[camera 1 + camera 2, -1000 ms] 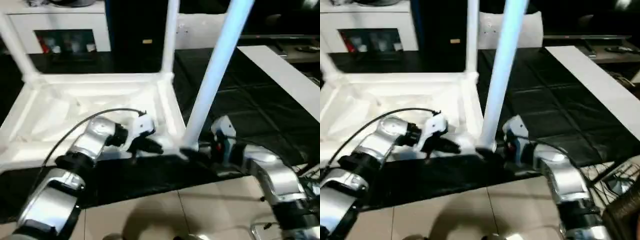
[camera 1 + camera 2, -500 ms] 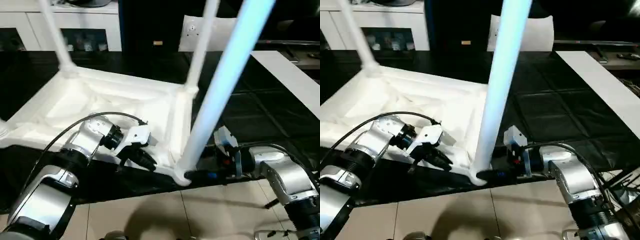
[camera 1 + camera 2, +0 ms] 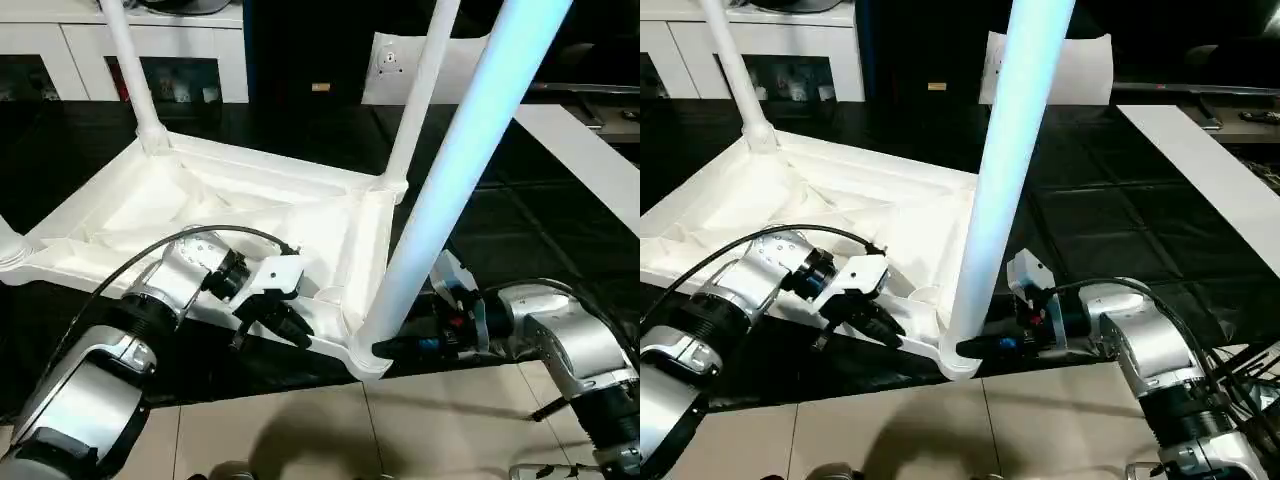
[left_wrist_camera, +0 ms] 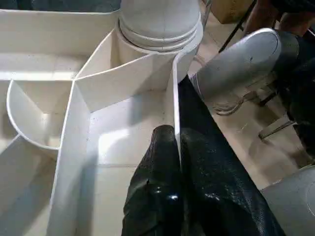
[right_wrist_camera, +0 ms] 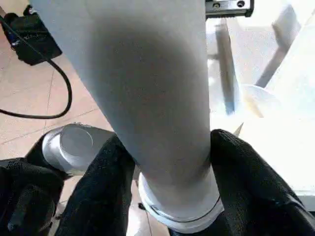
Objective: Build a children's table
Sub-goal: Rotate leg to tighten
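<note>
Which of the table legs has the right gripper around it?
The nearest leg, standing in the tabletop's front corner socket: the right gripper's fingers flank its base. The two far legs stand untouched.

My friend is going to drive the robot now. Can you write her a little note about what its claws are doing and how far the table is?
Left claw: shut on the near side wall of the upside-down white plastic ribbed tabletop.
Right claw: fingers either side of the base of the near white round tapered leg, which stands in its corner socket.
Done: far-left leg and far-right leg are standing in their sockets too.
Left: check the near leg is seated; the fourth corner is cut off at the picture's edge, so check it.
</note>
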Robot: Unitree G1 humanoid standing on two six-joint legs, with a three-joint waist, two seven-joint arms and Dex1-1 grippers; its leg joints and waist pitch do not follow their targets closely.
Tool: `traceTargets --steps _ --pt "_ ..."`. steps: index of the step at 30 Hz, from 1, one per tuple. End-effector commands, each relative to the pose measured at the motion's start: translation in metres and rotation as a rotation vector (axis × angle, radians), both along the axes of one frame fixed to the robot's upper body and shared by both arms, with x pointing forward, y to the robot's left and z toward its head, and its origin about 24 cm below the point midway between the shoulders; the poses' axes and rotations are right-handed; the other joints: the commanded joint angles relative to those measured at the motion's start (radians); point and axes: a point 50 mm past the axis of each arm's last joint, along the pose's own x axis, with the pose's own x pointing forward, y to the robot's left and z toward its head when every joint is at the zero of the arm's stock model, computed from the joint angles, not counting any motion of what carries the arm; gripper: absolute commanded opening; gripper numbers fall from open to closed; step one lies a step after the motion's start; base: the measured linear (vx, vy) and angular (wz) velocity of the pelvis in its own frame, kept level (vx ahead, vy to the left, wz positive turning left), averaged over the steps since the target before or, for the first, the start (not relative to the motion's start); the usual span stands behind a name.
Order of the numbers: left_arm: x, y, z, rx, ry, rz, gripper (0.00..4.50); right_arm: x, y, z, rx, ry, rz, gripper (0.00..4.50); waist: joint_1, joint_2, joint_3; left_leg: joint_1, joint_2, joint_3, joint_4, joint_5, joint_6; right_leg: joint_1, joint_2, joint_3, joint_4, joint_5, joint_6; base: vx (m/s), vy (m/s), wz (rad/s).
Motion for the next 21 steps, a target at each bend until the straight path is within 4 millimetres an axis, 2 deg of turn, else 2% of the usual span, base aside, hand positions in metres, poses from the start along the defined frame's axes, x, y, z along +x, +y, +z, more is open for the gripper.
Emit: traceTargets --steps 1,5,7,9,10,11,12,14,15,16,18,19,20,21 --pt "0.002 -0.010 0.009 -0.056 0.002 -0.013 0.00 -0.004 0.004 0.001 0.016 0.022 0.047 2.03 -0.005 -0.004 -0.066 0.005 0.030 0.001 -0.065 -0.194 0.029 0.052 -0.069 0.047 -0.078 -0.302 -0.177 0.000 0.000 0.00" --pt "0.005 -0.018 0.009 -0.104 -0.007 0.058 0.00 -0.007 0.010 -0.002 0.075 0.036 -0.036 1.99 -0.006 -0.007 -0.067 0.004 0.030 0.000 -0.065 -0.183 0.034 0.053 -0.068 0.046 -0.077 -0.287 -0.176 0.000 0.000 0.00" --pt "0.008 -0.026 0.006 -0.124 -0.011 0.151 0.00 -0.007 0.015 -0.008 0.066 0.032 -0.133 1.99 -0.008 -0.004 -0.063 0.006 0.031 0.000 -0.067 -0.194 0.024 0.050 -0.068 0.048 -0.079 -0.307 -0.168 0.000 0.000 0.00" --pt "0.009 -0.031 0.005 -0.148 -0.007 0.205 0.00 -0.006 0.019 -0.012 0.059 0.018 -0.197 1.98 -0.015 -0.007 -0.061 0.007 0.024 -0.005 -0.069 -0.235 0.008 0.050 -0.071 0.043 -0.093 -0.422 -0.134 0.000 0.000 0.00" --pt "0.011 -0.039 0.005 -0.174 -0.007 0.264 0.00 -0.003 0.024 -0.014 0.056 0.004 -0.283 1.98 -0.019 0.001 -0.059 0.008 0.026 -0.006 -0.072 -0.241 0.001 0.047 -0.071 0.046 -0.095 -0.444 -0.122 0.000 0.000 0.00" --pt "0.011 -0.039 0.004 -0.176 -0.008 0.271 0.00 -0.003 0.025 -0.014 0.056 0.003 -0.293 1.97 -0.019 0.001 -0.059 0.008 0.026 -0.006 -0.072 -0.241 0.001 0.047 -0.071 0.046 -0.095 -0.444 -0.122 0.000 0.000 0.00" --pt "0.013 -0.047 0.004 -0.197 -0.006 0.333 0.00 0.001 0.032 -0.017 0.060 0.003 -0.384 1.96 -0.032 -0.001 -0.058 0.006 0.021 -0.009 -0.072 -0.263 -0.010 0.047 -0.068 0.040 -0.100 -0.489 -0.106 0.000 0.000 0.00" --pt "0.016 -0.057 0.004 -0.217 -0.002 0.406 0.00 0.006 0.040 -0.018 0.072 0.021 -0.472 1.95 -0.044 -0.005 -0.057 0.002 0.017 -0.011 -0.071 -0.269 -0.011 0.047 -0.068 0.037 -0.107 -0.537 -0.083 0.000 0.000 0.00" --pt "0.018 -0.063 0.005 -0.229 -0.006 0.451 0.00 0.009 0.046 -0.019 0.083 0.036 -0.523 1.95 -0.051 -0.003 -0.058 0.006 0.016 -0.011 -0.068 -0.277 -0.011 0.041 -0.068 0.035 -0.114 -0.560 -0.076 0.000 0.000 0.00" --pt "0.020 -0.068 0.006 -0.235 -0.002 0.480 0.00 0.012 0.051 -0.019 0.090 0.046 -0.564 1.94 -0.058 -0.005 -0.060 0.006 0.014 -0.011 -0.066 -0.270 -0.004 0.042 -0.068 0.036 -0.115 -0.554 -0.077 0.000 0.000 0.00" --pt "0.027 -0.080 0.009 -0.250 -0.030 0.583 0.00 0.021 0.067 -0.020 0.093 0.075 -0.673 1.94 -0.067 -0.002 -0.060 0.002 0.014 -0.012 -0.067 -0.268 0.000 0.041 -0.065 0.035 -0.113 -0.534 -0.084 0.000 0.000 0.00" --pt "0.027 -0.080 0.009 -0.250 -0.030 0.585 0.00 0.022 0.068 -0.020 0.092 0.076 -0.679 1.94 -0.069 -0.002 -0.060 0.003 0.014 -0.012 -0.068 -0.269 -0.001 0.040 -0.064 0.036 -0.112 -0.531 -0.086 0.000 0.000 0.00" --pt "0.030 -0.084 0.011 -0.254 -0.043 0.615 0.00 0.028 0.075 -0.021 0.076 0.085 -0.744 1.94 -0.073 0.002 -0.060 0.004 0.013 -0.013 -0.068 -0.271 -0.001 0.039 -0.066 0.035 -0.113 -0.530 -0.088 0.000 0.000 0.00" --pt "0.034 -0.089 0.014 -0.257 -0.074 0.672 0.00 0.036 0.084 -0.022 0.055 0.090 -0.815 1.94 -0.083 0.002 -0.061 0.001 0.011 -0.013 -0.068 -0.278 -0.006 0.039 -0.062 0.033 -0.114 -0.538 -0.083 0.000 0.000 0.00"
